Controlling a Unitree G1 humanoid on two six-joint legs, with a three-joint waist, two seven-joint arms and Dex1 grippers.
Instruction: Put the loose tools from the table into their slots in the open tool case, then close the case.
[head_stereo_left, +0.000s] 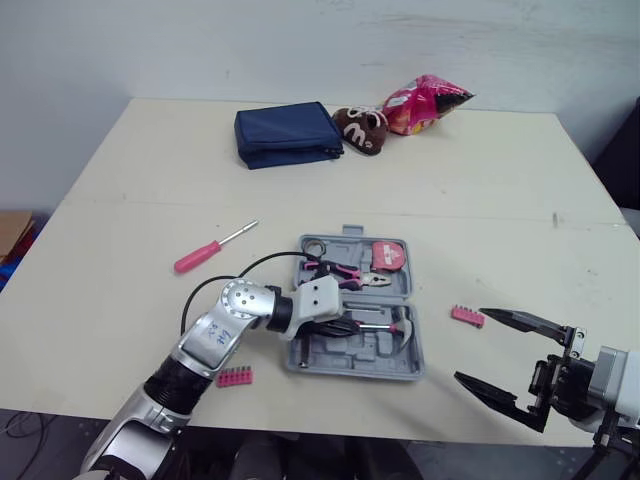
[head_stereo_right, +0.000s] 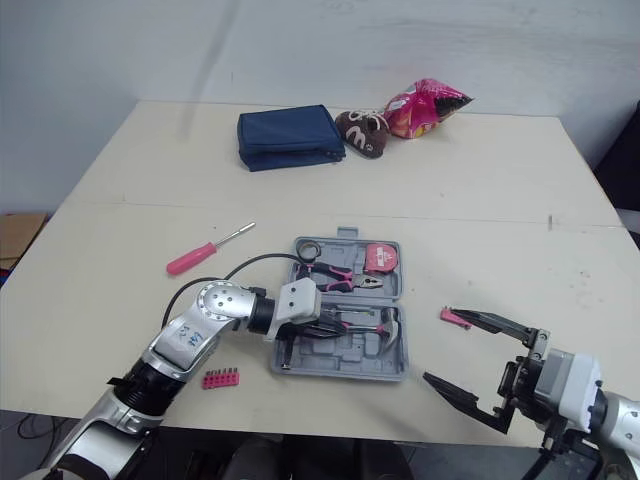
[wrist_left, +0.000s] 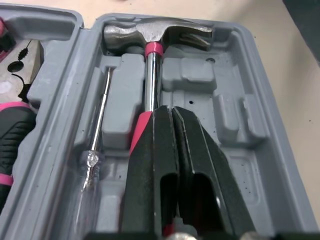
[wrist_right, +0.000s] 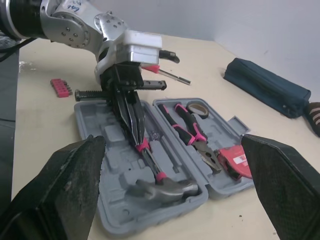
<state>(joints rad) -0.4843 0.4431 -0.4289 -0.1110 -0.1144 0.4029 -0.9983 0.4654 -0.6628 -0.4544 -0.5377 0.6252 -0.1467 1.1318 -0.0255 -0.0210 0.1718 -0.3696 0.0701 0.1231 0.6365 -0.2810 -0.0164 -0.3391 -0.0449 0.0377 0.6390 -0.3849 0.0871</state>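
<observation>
Locate the open grey plastic tool case (head_stereo_left: 352, 368) near the front edge of the cream tabletop (head_stereo_left: 480, 190), roughly centred between the two arms.

The left gripper (wrist_left: 171, 111) reaches into the case half nearest the front edge. Its jaws are pressed together, with their tips down on the pink-and-black grip of the steel claw hammer (wrist_left: 151, 70). The hammer lies seated in its moulded slot, head toward the right end of the case. A slim clear-handled screwdriver (wrist_left: 97, 135) lies in the slot just beside the hammer shaft.

The far half of the case holds the pink-and-black-handled pliers (head_stereo_left: 345, 275), a pink tape measure (head_stereo_left: 388, 256) and a small roll of tape.

The right gripper (head_stereo_left: 472, 346) hovers over the tabletop to the right of the case, jaws spread wide and holding nothing.

Note the loose items outside the case:
- a pink-handled screwdriver (head_stereo_left: 213, 247), on the tabletop left of the case;
- a pink bit strip (head_stereo_left: 234, 376), near the front edge under the left arm;
- a second pink bit strip (head_stereo_left: 467, 316), just right of the case, near the right gripper.

A folded navy blue pouch (head_stereo_left: 287, 134), a brown plush toy (head_stereo_left: 362, 128) and a pink snack bag (head_stereo_left: 422, 103) lie along the far edge.
</observation>
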